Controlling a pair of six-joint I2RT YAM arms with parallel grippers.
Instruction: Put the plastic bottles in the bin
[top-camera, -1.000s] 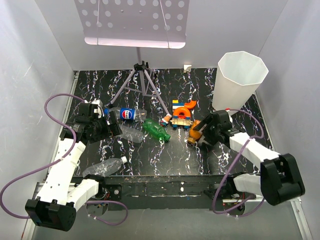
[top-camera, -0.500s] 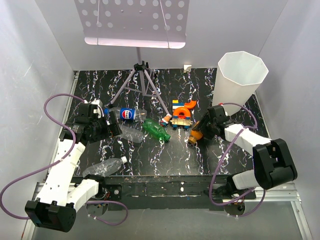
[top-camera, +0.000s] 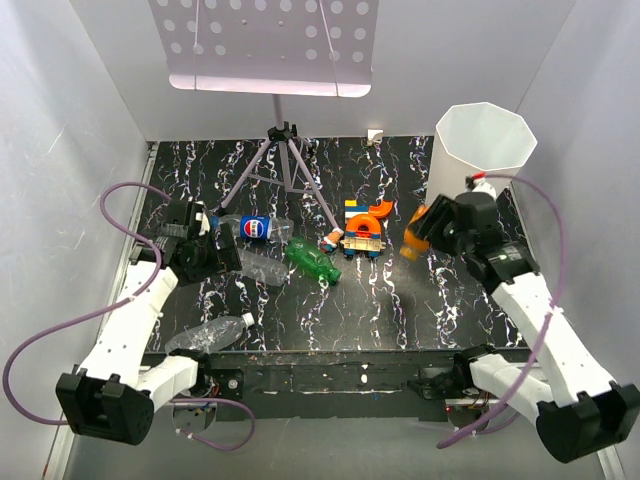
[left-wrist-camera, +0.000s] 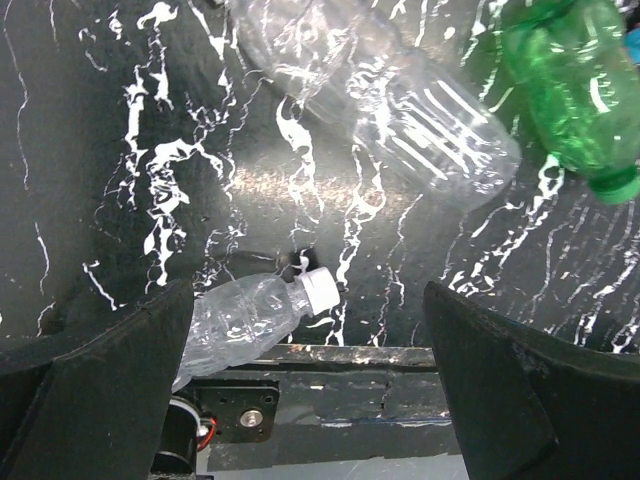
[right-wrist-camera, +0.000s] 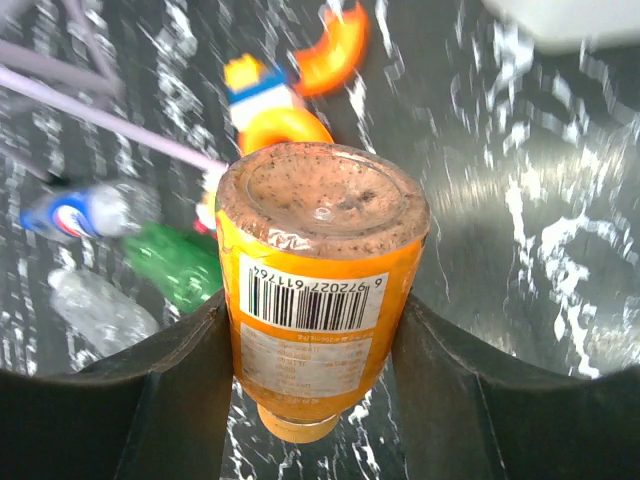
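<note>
Orange bottle (top-camera: 414, 234) has been lifted off the table (top-camera: 400, 312) within the last second and carried toward the bin (top-camera: 472, 190). It is now held clear of the tabletop, just left of the bin's wall and not yet above its rim. It is pinched across its body by the right gripper (top-camera: 430, 228). The left gripper (top-camera: 212, 257) has hardly been moved, and its fingers (left-wrist-camera: 100, 380) are spread, with nothing held. The Pepsi bottle (top-camera: 254, 228), green bottle (top-camera: 312, 261) and two clear bottles (top-camera: 262, 266) are left lying on the table. One delivery is therefore judged under way, with four remaining.
</note>
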